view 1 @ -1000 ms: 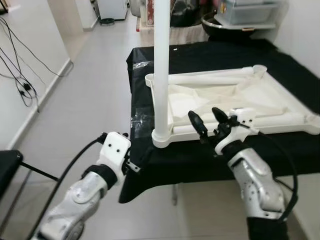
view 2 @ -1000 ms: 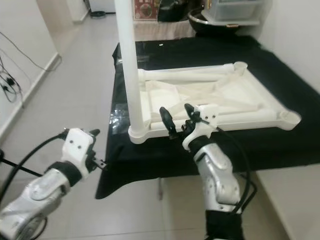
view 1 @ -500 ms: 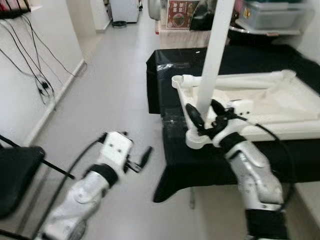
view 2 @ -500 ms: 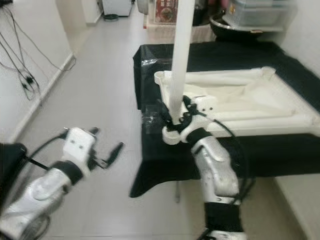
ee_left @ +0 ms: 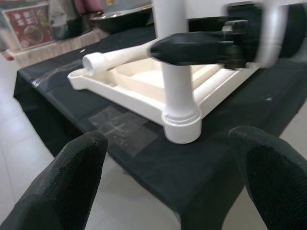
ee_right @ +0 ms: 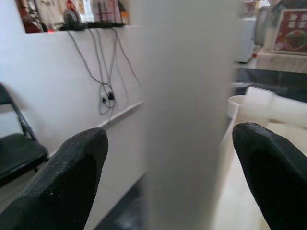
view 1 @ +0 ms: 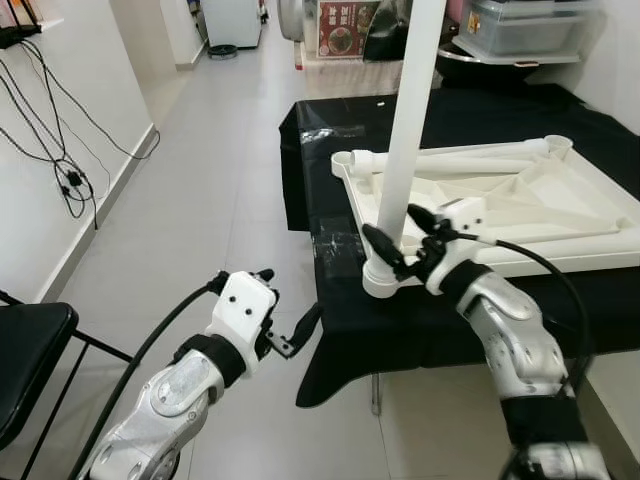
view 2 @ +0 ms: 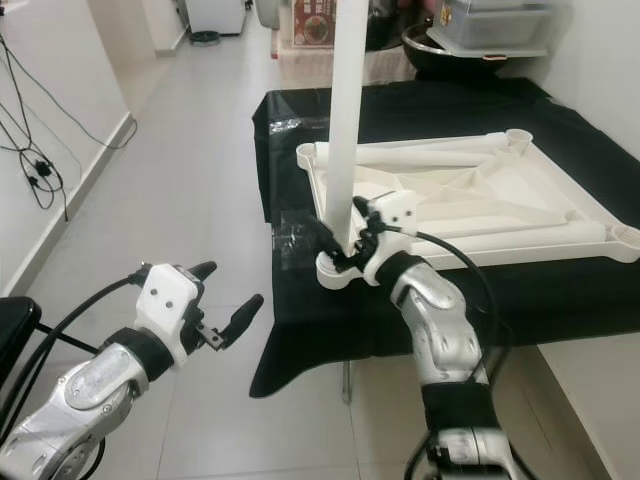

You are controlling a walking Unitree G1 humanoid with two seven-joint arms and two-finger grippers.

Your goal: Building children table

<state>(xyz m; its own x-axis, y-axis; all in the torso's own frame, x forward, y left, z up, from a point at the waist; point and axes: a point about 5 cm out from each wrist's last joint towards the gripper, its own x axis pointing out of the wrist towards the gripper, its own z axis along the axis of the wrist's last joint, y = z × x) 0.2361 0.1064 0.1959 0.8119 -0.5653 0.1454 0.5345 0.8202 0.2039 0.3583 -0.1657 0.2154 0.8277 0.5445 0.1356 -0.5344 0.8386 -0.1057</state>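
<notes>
1. The right gripper (view 1: 398, 238) has its two black fingers spread to either side of the upright white table leg (view 1: 413, 110), low down near its foot. In the right wrist view the leg (ee_right: 184, 115) fills the gap between the finger pads (ee_right: 72, 177), and I cannot tell whether either pad touches it.

2. The leg stands in the near-left corner socket (view 1: 378, 280) of the upside-down white tabletop (view 1: 520, 195), which lies on a black-covered table (view 1: 330, 150). Three more white legs lie loose inside the tabletop frame (view 2: 430, 157).

3. To do this step well, I judge the fingers should close squarely on the leg just above the socket collar, keep the leg vertical, and press or twist straight down its axis. A tilted grip would probably bind it in the socket or lever the light tabletop off the table edge.

4. The left gripper (view 2: 222, 300) hangs open over the floor, well apart from the table and holding nothing. It faces the socket corner (ee_left: 181, 125) and could steady the frame there.

5. A red poster (view 1: 342, 14) leans at the far end of the room. Its print is too small to read, and no brand or label can be made out on the table parts.
</notes>
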